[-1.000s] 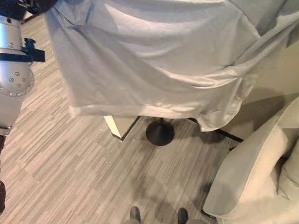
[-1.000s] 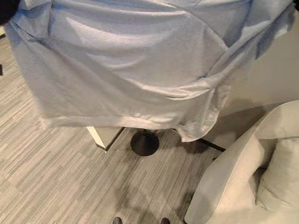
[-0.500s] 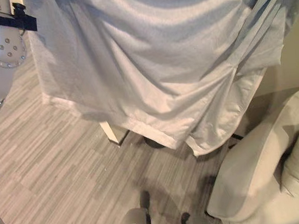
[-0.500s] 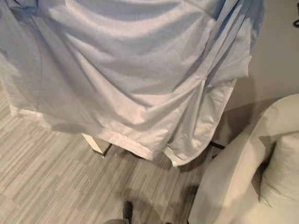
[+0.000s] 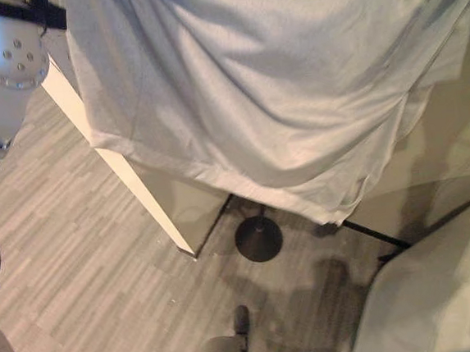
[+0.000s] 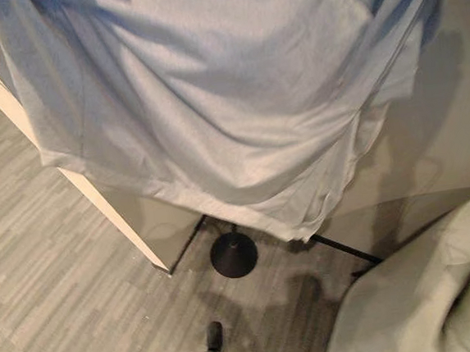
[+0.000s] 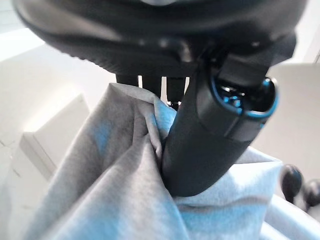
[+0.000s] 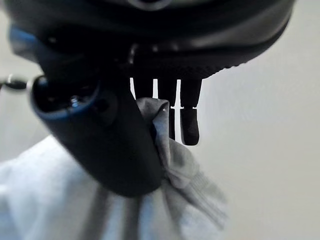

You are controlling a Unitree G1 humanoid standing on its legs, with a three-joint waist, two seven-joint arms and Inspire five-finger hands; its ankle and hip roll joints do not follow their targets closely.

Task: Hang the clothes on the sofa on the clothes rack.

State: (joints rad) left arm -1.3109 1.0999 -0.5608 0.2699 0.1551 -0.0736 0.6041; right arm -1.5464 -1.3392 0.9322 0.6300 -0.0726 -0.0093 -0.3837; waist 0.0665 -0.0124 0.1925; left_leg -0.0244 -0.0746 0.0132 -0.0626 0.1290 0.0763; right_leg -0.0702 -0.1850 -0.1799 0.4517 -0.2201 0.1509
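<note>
**Grey garment held up by both hands above the rack's base**

Nearest the robot, at the lower right of the eye views, the pale sofa [image 6: 410, 292] curves in, its arm just beside the thin black skirting along the foot of the wall. A little farther out on the wood-grain floor [image 5: 79, 272] sits the rack's round black base [image 5: 259, 240], next to the corner of a cream cabinet [image 5: 151, 204]. Above and beyond these hangs the light grey garment [image 5: 268, 82], spread wide, its hem drooping lowest towards the right, over the base.

The eye views do not reveal how the cloth is gripped; the wrist views do. The left hand [image 7: 210, 135] pinches a bunched fold of the garment between thumb and fingers. The right hand [image 8: 105, 140] likewise clamps a gathered edge of the cloth, thumb pressed against the fingers [image 8: 190, 120].
</note>
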